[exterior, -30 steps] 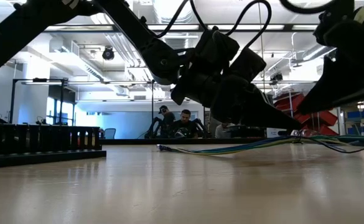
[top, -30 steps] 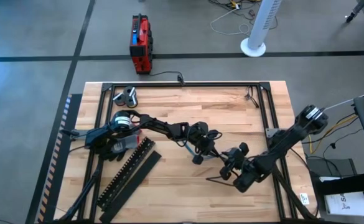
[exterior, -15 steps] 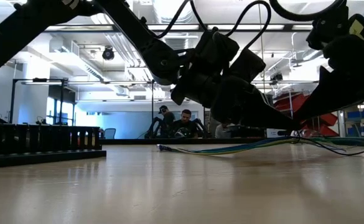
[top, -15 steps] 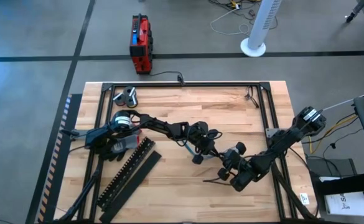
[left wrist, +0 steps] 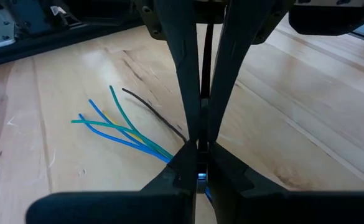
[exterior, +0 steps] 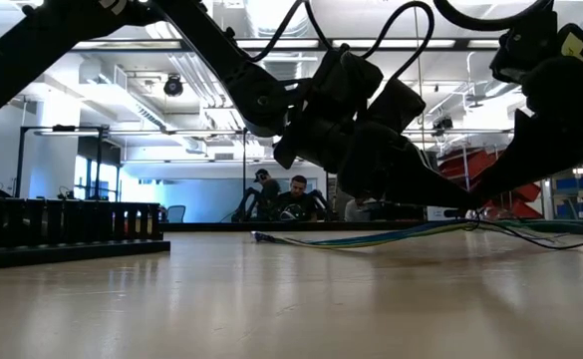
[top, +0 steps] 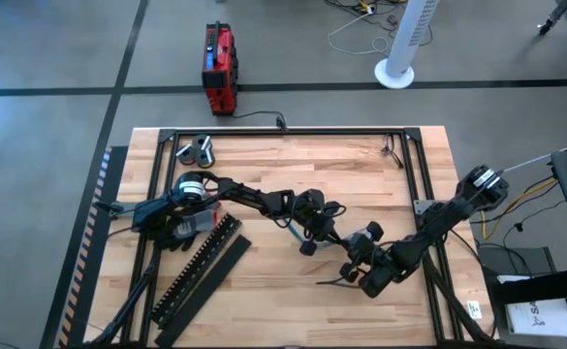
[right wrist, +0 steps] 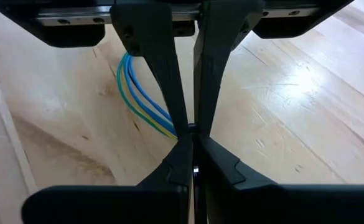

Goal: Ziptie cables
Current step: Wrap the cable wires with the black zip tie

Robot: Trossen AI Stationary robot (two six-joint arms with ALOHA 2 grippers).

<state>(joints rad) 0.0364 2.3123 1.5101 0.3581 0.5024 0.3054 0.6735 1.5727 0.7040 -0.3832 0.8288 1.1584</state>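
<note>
I see the cables lying flat on the wooden worktop, a thin bundle of blue, green and one dark wire near the middle of the board. In the left wrist view their loose ends fan apart on the wood, and the bundle runs back in between my left gripper's fingers. In the low view the cables stretch along the surface from a free end out toward the two grippers.

My left gripper is pinched shut on the cables, its fingers meeting right where the blue strands come in. In the high view it sits near the centre of the worktop at the end of the long left arm.

My right gripper is also closed down, fingertips together, with the blue and green-yellow strands curving in to the pinch point, and it grips the thin zip tie at the same bundle. From above, this gripper is just beside the left one, toward the near right part of the board.

To the left lie the black comb-toothed duct and its flat lid, well apart from the cables. A red box stands on the floor beyond the worktop.
</note>
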